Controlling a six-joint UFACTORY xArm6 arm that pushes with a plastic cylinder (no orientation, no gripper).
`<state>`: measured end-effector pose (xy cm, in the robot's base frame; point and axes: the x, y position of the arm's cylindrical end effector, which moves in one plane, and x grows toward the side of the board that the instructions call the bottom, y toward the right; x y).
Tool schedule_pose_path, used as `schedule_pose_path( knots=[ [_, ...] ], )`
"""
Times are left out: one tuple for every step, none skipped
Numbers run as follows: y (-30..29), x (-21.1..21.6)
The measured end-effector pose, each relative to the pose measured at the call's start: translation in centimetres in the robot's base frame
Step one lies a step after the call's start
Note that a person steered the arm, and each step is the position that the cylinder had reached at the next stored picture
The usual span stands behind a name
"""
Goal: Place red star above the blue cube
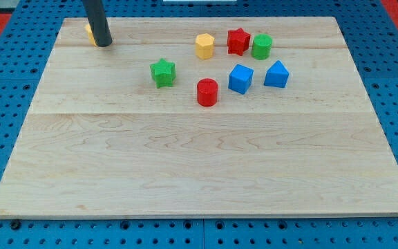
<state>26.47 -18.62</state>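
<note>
Wooden board [199, 166]: the rod's tip [103, 44] rests bare, touching only a partly hidden yellow block [89, 31], well to the view's left of the blue cube [240, 78]. Red star [238, 41] stands just above that cube, between yellow hexagon [204, 46] and green cylinder [261, 46]. Placement looks nearly met; next, the tip must cross over for at most a fine nudge.

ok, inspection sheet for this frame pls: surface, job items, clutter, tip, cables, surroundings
Surface: light wooden board, lower half bare.
Job's things: red star block sits just above the blue cube block in the view, with a small gap between them.
Clutter: yellow hexagonal block, green cylinder block, green star block, red cylinder block, blue triangular block; a yellow block mostly hidden behind the rod.
Claw: none; my tip rests at the board's top left, far from the star, beside the hidden yellow block.
Cables: nothing seen.
Surroundings: blue perforated base, red area at the top corners.
</note>
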Motion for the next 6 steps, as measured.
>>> schedule_pose_path(
  knots=[
    [0.1,0.1],
    [3.9,0.0],
    [9.8,-1.0],
    [14.4,-4.7],
    [21.1,-6.5],
    [26.6,-5.0]
  ],
)
